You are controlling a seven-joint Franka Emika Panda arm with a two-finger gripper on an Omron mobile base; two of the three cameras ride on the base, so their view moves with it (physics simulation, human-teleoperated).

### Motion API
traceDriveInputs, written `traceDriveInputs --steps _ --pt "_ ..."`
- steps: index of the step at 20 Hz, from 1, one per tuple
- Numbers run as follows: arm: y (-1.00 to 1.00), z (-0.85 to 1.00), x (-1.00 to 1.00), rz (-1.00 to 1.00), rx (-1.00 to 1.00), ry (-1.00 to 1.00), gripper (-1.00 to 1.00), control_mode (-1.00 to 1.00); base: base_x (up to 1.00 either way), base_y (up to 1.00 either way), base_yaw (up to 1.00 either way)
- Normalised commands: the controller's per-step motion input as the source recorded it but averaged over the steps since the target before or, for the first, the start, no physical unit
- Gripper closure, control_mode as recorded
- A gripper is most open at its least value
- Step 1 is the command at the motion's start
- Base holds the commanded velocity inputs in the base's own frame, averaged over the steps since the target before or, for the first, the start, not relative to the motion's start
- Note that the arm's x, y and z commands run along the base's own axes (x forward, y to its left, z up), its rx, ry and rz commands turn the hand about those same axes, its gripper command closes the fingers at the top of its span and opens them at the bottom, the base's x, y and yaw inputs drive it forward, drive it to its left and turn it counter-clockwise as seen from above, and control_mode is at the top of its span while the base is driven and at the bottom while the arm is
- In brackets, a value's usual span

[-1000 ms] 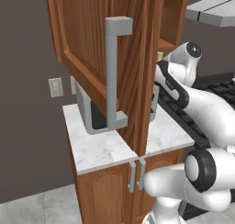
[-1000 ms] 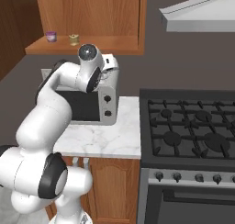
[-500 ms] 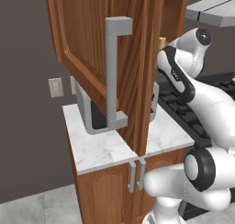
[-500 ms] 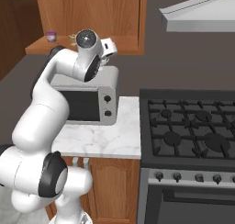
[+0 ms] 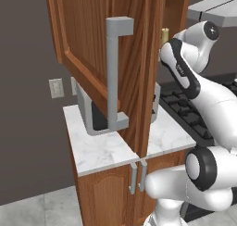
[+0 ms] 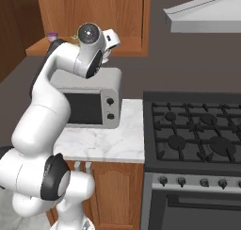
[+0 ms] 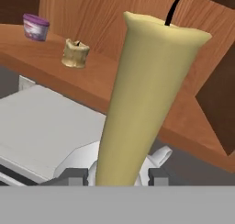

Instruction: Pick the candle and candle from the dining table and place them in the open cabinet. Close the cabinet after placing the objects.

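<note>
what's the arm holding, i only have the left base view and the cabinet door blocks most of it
Observer: In the hand view the gripper is shut on the slim candle, wick up.
Operator: is the other candle in the cabinet yet
Observer: Yes, the stubby candle sits on the cabinet shelf, beside a small purple jar.
Operator: what's under the shelf
Observer: The right base view shows a microwave on the marble counter, with a stove beside it.

I see the slim yellow candle [image 7: 149, 94] upright between the jaws; the stubby candle [image 7: 75, 53] sits on the open cabinet's [image 5: 99, 49] shelf.
</note>
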Motion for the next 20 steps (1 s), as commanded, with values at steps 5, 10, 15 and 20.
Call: traceDriveInputs --steps 5,10,15,20 --pt "0.0 0.01 0.09 0.0 0.0 0.0 1.0 -1.0 0.0 0.0 0.0" --pt "0.05 0.03 0.21 0.0 0.0 0.0 1.0 -1.0 0.0 0.0 0.0" --pt "0.07 0.09 0.3 0.0 0.02 0.0 1.0 -1.0 0.0 0.0 0.0" --pt "0.03 0.12 0.24 0.0 0.02 0.0 1.0 -1.0 0.0 0.0 0.0"
